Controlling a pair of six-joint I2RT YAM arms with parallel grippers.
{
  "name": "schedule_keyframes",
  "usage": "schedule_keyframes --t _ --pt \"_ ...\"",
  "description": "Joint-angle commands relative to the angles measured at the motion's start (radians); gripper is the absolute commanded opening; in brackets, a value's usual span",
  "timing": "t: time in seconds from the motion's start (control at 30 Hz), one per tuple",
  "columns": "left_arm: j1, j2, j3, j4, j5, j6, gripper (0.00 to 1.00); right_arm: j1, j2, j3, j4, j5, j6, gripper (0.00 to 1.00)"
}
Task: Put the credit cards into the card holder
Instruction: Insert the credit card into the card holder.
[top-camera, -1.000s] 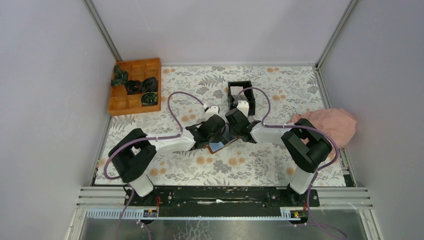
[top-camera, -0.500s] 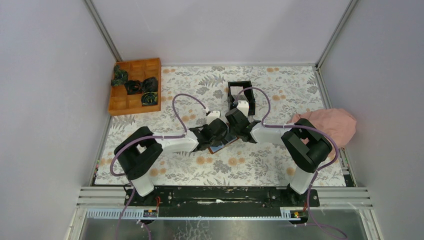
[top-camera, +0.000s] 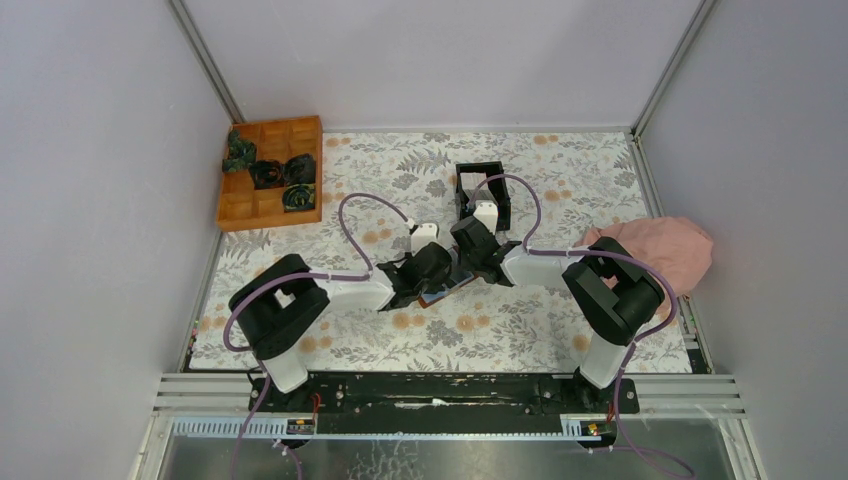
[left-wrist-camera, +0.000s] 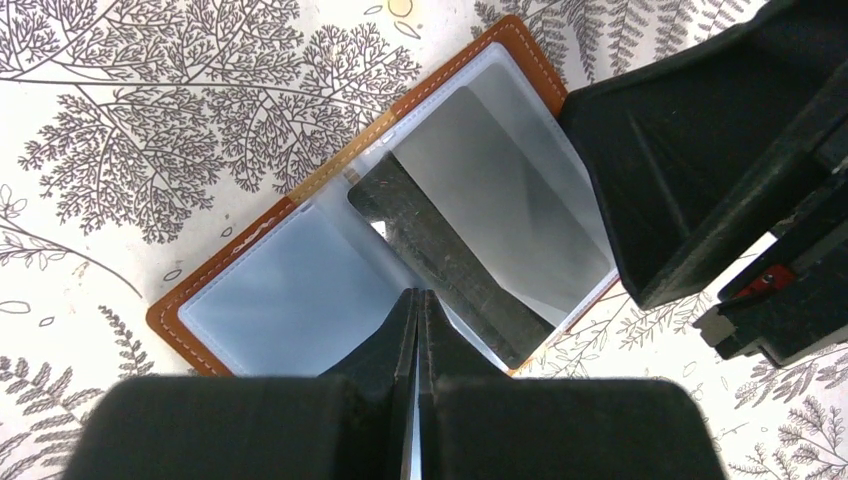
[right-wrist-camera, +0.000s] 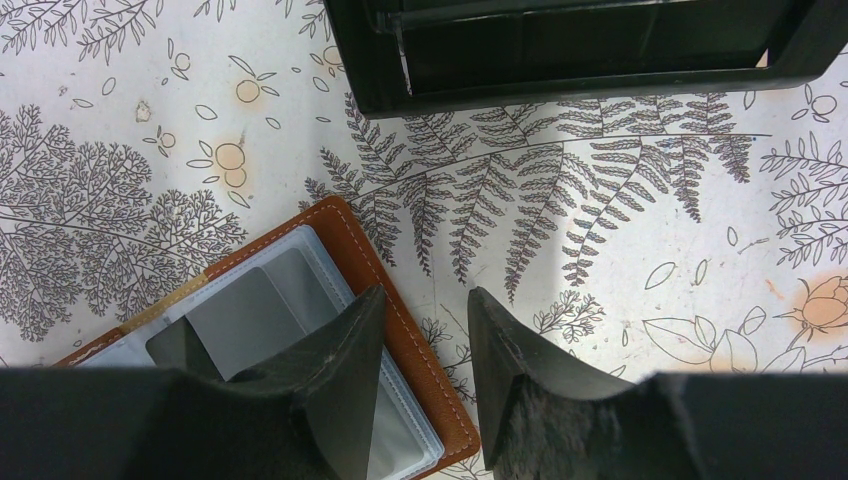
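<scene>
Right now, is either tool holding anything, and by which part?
Nothing visibly held. The left tool is shut above the open card holder, no card between its tips. The right tool stands open astride the holder's edge, one finger over its pocket.

Top view: I see only a sliver of the card holder (top-camera: 446, 295) beneath the left arm (top-camera: 350, 292) and right arm (top-camera: 530, 268). Right wrist view: the upper edge crops the black box (right-wrist-camera: 560, 88).

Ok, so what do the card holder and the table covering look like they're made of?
Card holder: leather or imitation leather, matte reddish-brown, with pale stitching along its edge. Its inner pockets: frosted, slightly glossy plastic, since they catch soft reflections. Table covering: printed fabric or vinyl, matte; the fern pattern lies flat, so I cannot tell which.
</scene>
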Motion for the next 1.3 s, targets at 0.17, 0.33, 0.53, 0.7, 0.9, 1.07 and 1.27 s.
schedule_keyframes --t 0.17,0.33,0.53,0.7,0.9,1.07,1.27 --pt "-0.004 0.005 -0.108 0.204 -0.053 -0.033 0.00 0.004 0.129 -0.101 -0.229 -0.165 0.021 0.44" --pt "-0.004 0.007 -0.123 0.258 -0.052 -0.035 0.00 0.004 0.135 -0.104 -0.224 -0.173 0.023 0.44" --pt "-0.004 0.007 -0.120 0.292 -0.042 -0.042 0.00 0.004 0.137 -0.106 -0.222 -0.175 0.024 0.44" --pt "-0.006 0.013 -0.112 0.318 -0.032 -0.050 0.00 0.003 0.140 -0.104 -0.223 -0.178 0.024 0.44" --pt "-0.005 0.051 -0.080 0.338 -0.004 -0.068 0.00 0.004 0.143 -0.106 -0.220 -0.184 0.026 0.44" --pt "-0.009 0.098 -0.046 0.344 0.021 -0.081 0.00 0.004 0.144 -0.107 -0.217 -0.189 0.028 0.44" --pt "-0.011 0.080 -0.083 0.332 0.002 -0.084 0.00 0.004 0.126 -0.119 -0.212 -0.187 0.032 0.44"
